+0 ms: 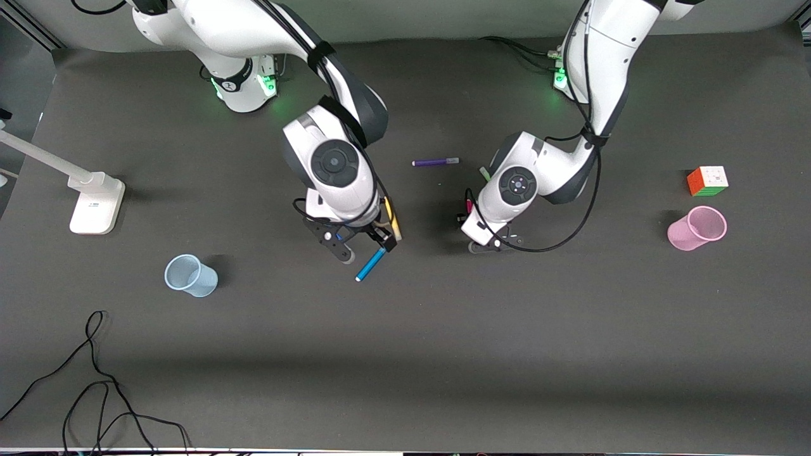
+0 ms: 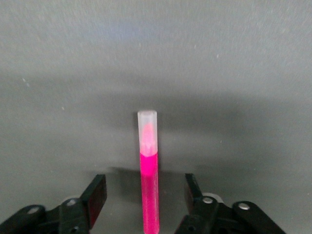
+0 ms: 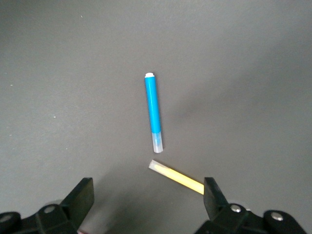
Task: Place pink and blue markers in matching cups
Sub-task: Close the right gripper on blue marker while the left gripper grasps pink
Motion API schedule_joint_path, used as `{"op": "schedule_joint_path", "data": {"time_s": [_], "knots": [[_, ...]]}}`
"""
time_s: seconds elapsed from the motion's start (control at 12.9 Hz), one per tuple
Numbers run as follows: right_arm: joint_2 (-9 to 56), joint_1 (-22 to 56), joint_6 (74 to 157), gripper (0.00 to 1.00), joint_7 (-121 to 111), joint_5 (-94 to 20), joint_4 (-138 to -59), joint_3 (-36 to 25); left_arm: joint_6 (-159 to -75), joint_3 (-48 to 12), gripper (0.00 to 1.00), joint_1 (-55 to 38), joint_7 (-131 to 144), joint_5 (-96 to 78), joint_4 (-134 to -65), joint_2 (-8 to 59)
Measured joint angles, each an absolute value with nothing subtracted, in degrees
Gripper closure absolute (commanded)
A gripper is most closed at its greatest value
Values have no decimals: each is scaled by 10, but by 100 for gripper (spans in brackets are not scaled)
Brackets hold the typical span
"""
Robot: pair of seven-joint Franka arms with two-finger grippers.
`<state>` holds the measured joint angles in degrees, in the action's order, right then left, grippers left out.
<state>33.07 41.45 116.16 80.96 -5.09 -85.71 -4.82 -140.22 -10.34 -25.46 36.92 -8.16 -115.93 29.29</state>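
**Both grippers over the markers at mid-table**

At the centre of the dark table [image 1: 443,354], the left gripper [image 2: 146,195] straddles the slim magenta-pink marker with a pale cap [image 2: 148,180], its jaws apart on either side, not touching it. The right gripper [image 3: 146,195], jaws spread wide, hangs over the bright blue marker with a pale cap [image 3: 154,109] and a yellow pen [image 3: 178,178] just beside it. The translucent pale blue cup [image 1: 190,275] lies at eight o'clock from centre, the translucent pink cup [image 1: 697,228] at three o'clock, near a multicoloured puzzle cube [image 1: 708,180]. A purple pen [image 1: 434,162] lies at twelve o'clock.
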Motion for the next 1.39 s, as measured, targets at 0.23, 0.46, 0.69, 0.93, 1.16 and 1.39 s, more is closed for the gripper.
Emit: {"op": "schedule_joint_path", "data": {"time_s": [0.23, 0.46, 0.69, 0.93, 1.16, 1.39], "knots": [[354, 416, 1228, 0, 810, -51, -892, -48, -1402, -103, 55, -259, 369, -81, -1169, 293], [367, 417, 1293, 0, 810, -51, -936, -48, -1405, -103, 60, -260, 369, -78, -1173, 293], [392, 418, 1333, 0, 810, -51, -948, -47, -1428, -102, 59, -261, 369, -76, -1177, 297], [421, 418, 1362, 0, 810, -51, -950, -47, -1437, -101, 60, -261, 369, -76, -1177, 300], [434, 418, 1376, 2, 810, -51, -950, -47, -1443, -99, 100, -261, 369, -75, -1177, 300], [437, 418, 1380, 36, 810, -51, -950, -47, -1452, -98, 100, -261, 369, -75, -1177, 300]]}}
